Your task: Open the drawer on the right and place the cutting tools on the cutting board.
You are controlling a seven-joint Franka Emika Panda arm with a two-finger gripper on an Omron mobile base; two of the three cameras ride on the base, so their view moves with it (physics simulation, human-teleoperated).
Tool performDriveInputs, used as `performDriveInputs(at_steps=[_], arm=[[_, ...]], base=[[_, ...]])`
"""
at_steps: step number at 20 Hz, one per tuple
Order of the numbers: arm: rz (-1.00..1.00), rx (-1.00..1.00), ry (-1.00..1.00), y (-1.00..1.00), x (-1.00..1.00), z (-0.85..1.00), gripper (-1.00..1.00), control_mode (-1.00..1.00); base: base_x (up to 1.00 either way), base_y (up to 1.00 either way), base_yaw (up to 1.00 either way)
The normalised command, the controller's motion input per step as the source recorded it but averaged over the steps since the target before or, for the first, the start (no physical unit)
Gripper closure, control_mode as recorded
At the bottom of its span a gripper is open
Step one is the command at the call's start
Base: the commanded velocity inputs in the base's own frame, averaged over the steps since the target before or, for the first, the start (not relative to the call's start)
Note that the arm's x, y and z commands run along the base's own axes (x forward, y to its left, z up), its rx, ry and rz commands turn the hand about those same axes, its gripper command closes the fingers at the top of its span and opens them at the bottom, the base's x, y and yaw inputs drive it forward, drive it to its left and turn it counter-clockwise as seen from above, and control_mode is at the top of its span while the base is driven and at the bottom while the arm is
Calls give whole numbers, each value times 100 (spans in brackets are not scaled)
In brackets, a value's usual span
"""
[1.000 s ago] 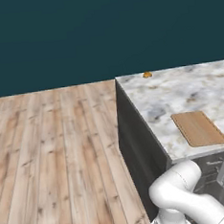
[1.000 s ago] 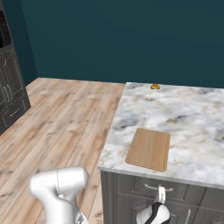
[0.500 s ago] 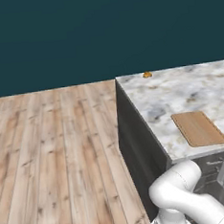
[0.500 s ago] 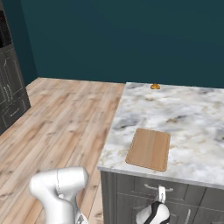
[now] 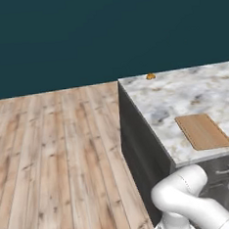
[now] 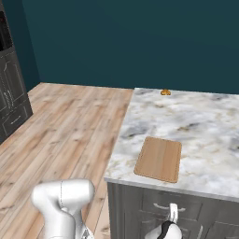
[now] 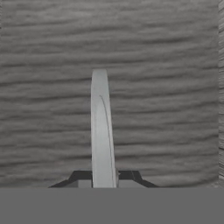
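Gripper (image 7: 104, 178) pinches the handle (image 7: 100, 127) of the drawer (image 7: 166, 87), its front pulled slightly open straight ahead. Cutting board (image 6: 159, 158) lies bare on the counter (image 6: 210, 135) above the gripper.

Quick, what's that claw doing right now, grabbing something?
Claw: closed on the drawer handle, with the drawer front right behind it.

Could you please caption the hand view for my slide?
Gripper closed on the drawer front's pale handle, dark grey woodgrain behind.
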Motion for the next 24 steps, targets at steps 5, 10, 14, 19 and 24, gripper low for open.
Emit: performDriveInputs(at_steps=[5,10,14,19,24], arm=[[0,0,-3,-7,-100,-1,100,-100],[0,0,-6,-7,-100,-12,100,-100],[0,0,-2,-2,-100,-17,100,-100],[0,-1,0,0,-99,-28,100,-100],[0,-4,0,0,-60,-22,100,-100]], base=[[0,0,0],[0,0,0],[0,0,0],[0,0,0],[0,0,0]])
